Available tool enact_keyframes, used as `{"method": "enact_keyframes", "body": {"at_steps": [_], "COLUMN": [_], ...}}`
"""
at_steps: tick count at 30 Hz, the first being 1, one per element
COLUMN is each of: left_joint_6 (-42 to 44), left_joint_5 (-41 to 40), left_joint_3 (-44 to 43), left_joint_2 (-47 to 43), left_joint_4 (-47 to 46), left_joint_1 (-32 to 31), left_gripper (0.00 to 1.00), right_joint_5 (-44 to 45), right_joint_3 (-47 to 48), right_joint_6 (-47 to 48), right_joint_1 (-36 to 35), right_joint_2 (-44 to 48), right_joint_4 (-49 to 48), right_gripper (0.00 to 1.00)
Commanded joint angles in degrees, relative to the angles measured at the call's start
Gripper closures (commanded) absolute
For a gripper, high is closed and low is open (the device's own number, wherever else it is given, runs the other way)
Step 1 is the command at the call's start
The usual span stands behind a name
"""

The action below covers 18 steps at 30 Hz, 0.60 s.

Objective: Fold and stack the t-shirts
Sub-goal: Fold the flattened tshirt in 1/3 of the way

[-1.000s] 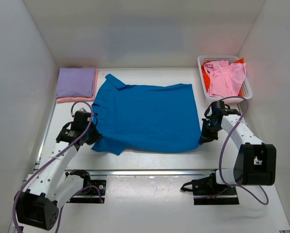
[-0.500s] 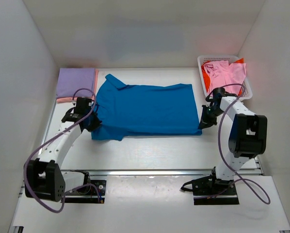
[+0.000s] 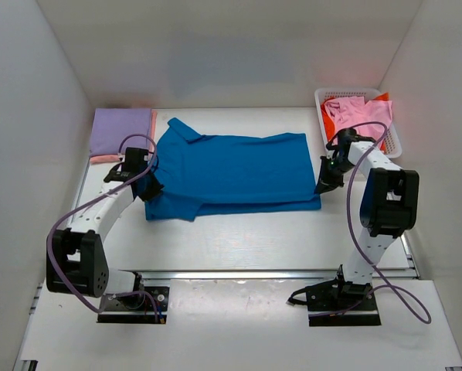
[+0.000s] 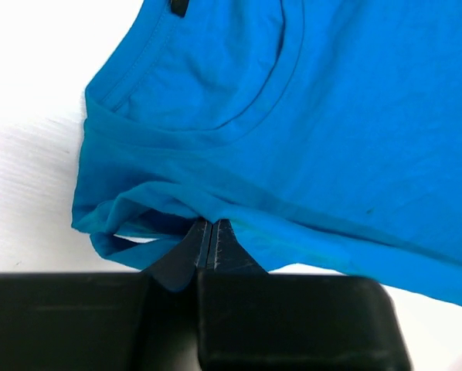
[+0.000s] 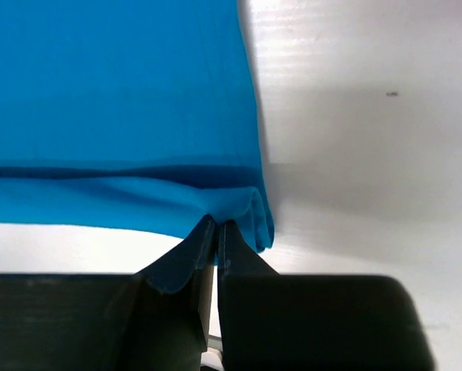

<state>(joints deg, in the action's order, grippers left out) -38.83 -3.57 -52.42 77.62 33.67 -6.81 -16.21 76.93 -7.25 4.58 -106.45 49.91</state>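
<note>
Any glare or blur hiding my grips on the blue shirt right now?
Top external: even light, the table nearly blown out white, the blue shirt clear. Left wrist: shirt stitching sharp, the left gripper black and soft-edged up close. Right wrist: the right gripper equally dark, with a grey shadow on the table beside the shirt's edge.

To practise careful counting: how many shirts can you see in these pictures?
5: the blue shirt spread mid-table; lavender shirt folded far left, on a salmon shirt; pink shirt and orange-red shirt in the basket, which may hide more.
</note>
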Motion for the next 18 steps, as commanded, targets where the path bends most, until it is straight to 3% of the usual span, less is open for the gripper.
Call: {"method": "enact_keyframes", "body": {"at_steps": [1, 11, 17, 18], "left_joint_6": [0.5, 1.5, 1.6, 1.3], "left_joint_5": [-0.3, 0.8, 1.8, 1.7], "left_joint_3": [-2.0, -2.4, -0.3, 0.2], "left_joint_2": [0.4, -0.3, -3.0, -3.4], "left_joint_4": [-2.3, -1.4, -1.2, -1.1], "left_joint_1": [-0.1, 0.5, 0.5, 0.5], "left_gripper": [0.96, 1.0, 1.0, 0.96], "right_joint_5": [0.3, 0.6, 1.2, 1.7], "right_joint_3": [2.3, 0.8, -2.6, -3.4], "right_joint_6": [0.8, 0.3, 0.4, -0.1], "right_joint_1": [0.2, -2.0, -3.3, -3.7], "right_joint_2": [-1.9, 0.4, 2.9, 3.7], "right_joint_4": [-0.7, -1.9, -3.6, -4.1], "right_gripper": [1.0, 1.0, 0.82, 0.77]}}
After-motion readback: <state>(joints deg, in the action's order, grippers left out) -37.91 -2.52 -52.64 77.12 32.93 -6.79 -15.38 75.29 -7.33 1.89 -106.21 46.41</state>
